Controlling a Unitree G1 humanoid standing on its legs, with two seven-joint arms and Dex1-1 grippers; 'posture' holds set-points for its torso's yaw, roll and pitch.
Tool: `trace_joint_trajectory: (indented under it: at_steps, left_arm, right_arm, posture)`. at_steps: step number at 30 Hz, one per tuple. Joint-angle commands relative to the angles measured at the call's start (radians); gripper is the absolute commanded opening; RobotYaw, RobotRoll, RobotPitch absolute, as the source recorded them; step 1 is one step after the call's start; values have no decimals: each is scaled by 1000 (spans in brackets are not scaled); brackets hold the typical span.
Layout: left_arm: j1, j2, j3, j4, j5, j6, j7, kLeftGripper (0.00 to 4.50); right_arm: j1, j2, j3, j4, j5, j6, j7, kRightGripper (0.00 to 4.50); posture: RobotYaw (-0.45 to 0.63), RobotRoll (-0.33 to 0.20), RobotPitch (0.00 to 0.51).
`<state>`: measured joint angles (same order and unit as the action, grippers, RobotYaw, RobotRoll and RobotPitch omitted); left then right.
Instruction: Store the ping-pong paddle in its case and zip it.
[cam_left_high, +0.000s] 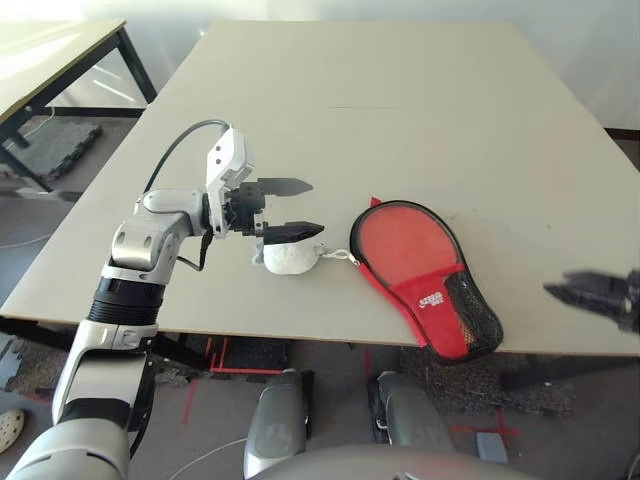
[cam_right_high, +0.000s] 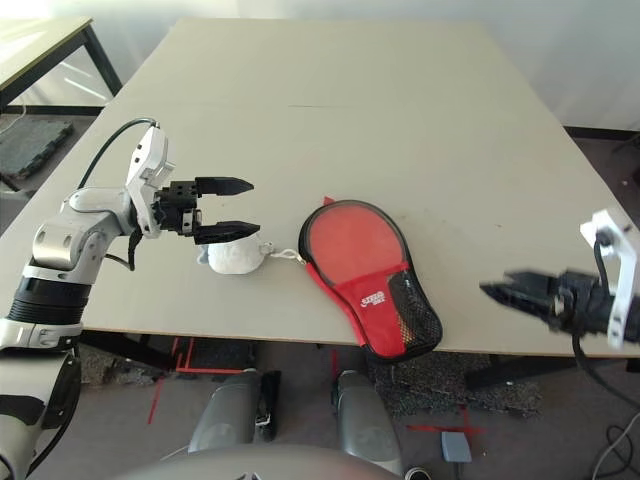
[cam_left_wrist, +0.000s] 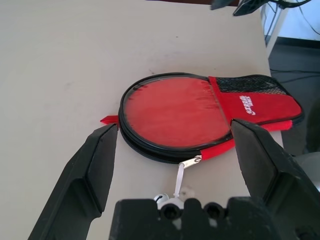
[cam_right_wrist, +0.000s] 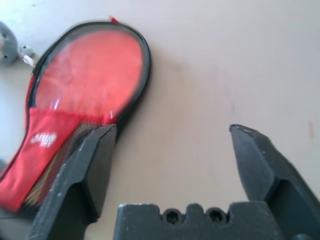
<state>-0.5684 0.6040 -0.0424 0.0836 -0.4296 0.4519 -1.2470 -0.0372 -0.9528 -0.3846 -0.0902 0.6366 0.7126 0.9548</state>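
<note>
Left eye view, near edge of the table (cam_left_high: 420, 90) first: one case (cam_left_high: 425, 275) lies flat near the front edge, its narrow handle end overhanging that edge slightly, its round end pointing away toward the table's middle. Red fabric, black zipper edging running all round the round part, a black mesh panel (cam_left_high: 472, 310) on the handle end, a small white logo (cam_left_high: 431, 299) beside the mesh. The round face looks like a clear window with red showing beneath; cannot tell from these frames whether that red is the paddle itself. A small red tab sticks out at the far rim.

One white fluffy charm (cam_left_high: 290, 257) rests on the table just left of the case, joined to it by a short white cord to a silver zipper pull (cam_left_wrist: 191, 162), which sits at the near-left rim.

Left gripper (cam_left_high: 290, 208) hangs just above the charm, fingers spread apart, nothing between them. Right gripper (cam_right_high: 512, 293) sits over the table near its front edge, to the right, well apart from the case, fingers likewise spread and empty.

Count: one case, one charm, two grippers. A second table (cam_left_high: 60, 50) stands far left.
</note>
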Motion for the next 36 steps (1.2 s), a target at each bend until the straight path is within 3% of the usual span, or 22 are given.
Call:
trace_joint_trajectory:
  at_steps: [1, 5, 16, 23, 36]
  left_arm:
    - [28, 15, 15, -34, -9, 7, 20, 4500]
    - [55, 18, 32, -79, -22, 18, 52, 4500]
    - [104, 28, 46, -131, -29, 38, 95, 4500]
    - [123, 69, 35, -110, -5, 22, 84, 4500]
    - [138, 127, -96, -52, 127, -52, 42, 4500]
  right_arm:
    - [-79, 85, 195, -56, -82, -40, -37, 4456]
    - [-117, 172, 337, -56, -174, -110, -58, 4456]
    - [-268, 297, 462, 181, -377, -272, -115, 4456]
    - [-253, 301, 497, 184, -401, -204, -87, 4456]
    - [-221, 298, 491, 144, -402, -167, -84, 4456]
  posture:
    - [94, 0, 75]
    - [124, 0, 76]
    - [149, 0, 83]
    - [152, 0, 85]
    - [134, 0, 91]
